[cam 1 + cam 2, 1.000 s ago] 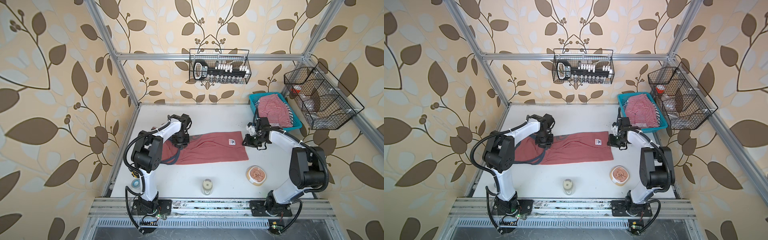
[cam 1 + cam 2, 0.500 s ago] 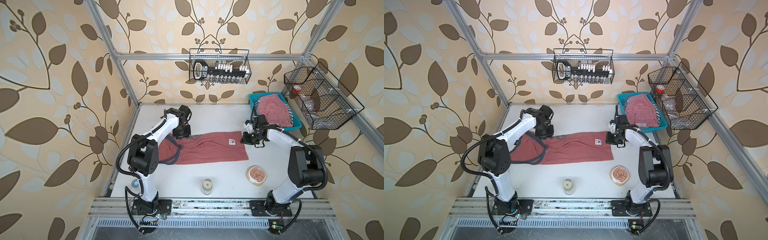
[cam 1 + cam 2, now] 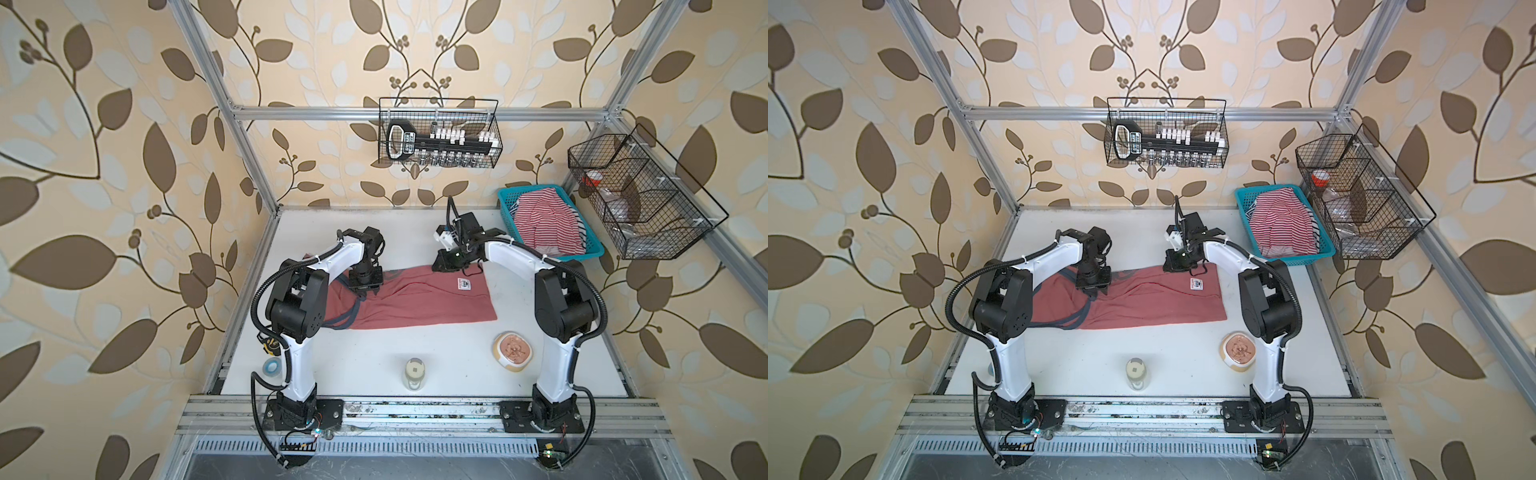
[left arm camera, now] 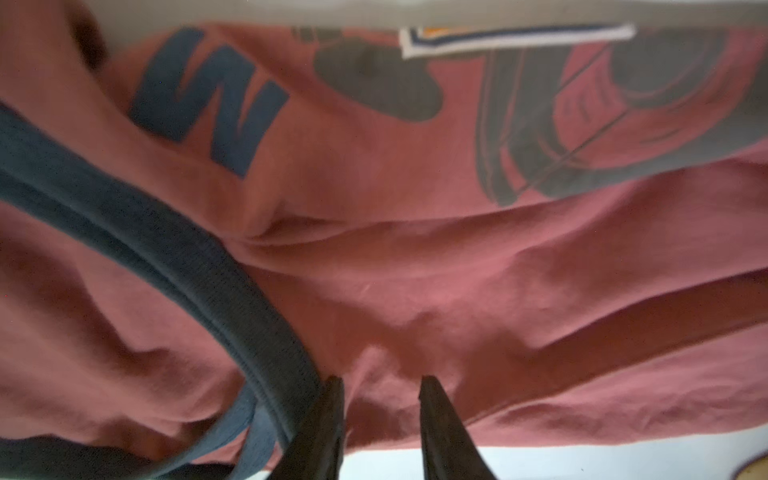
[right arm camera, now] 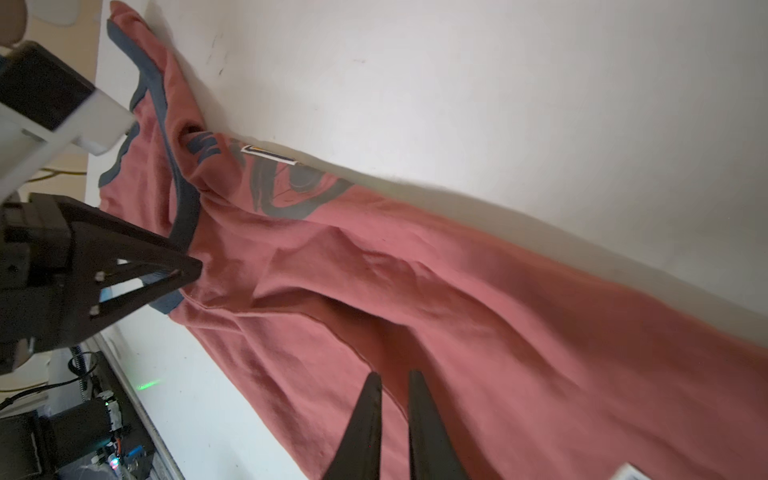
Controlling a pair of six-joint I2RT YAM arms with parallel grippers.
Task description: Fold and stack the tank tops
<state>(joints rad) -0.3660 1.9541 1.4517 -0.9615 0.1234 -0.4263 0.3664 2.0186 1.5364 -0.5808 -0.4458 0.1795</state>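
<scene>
Nearest to me a small jar (image 3: 415, 372) and a bowl (image 3: 513, 348) stood on the white table (image 3: 374, 232), well clear of the cloth. Beyond them the red top (image 3: 415, 303) lay flat in a narrow band, its long axis running left to right. Its dark-edged straps (image 3: 345, 320) pointed left and its straight hem pointed right, with a small white label (image 3: 464, 284) towards the right end. Both arms had come in over the far long edge, the left one reaching in to about the middle of the cloth's width. The left pincer (image 4: 380, 386) was down on the strap end, just beside the dark trim. Its fingers stood partly apart with a ridge of cloth rising between them, though I could not tell whether it was truly nipped. The right pincer (image 5: 392, 378) was at the far edge just left of the label, closer to the hem. Its fingers were drawn almost together, and I could not tell whether it had caught any cloth. To my eye, the next fold depended on each arm keeping its own end of the cloth. Farthest off, at the far right, the striped top (image 3: 544, 224) lay heaped in a blue basket (image 3: 586, 254), not yet folded.
</scene>
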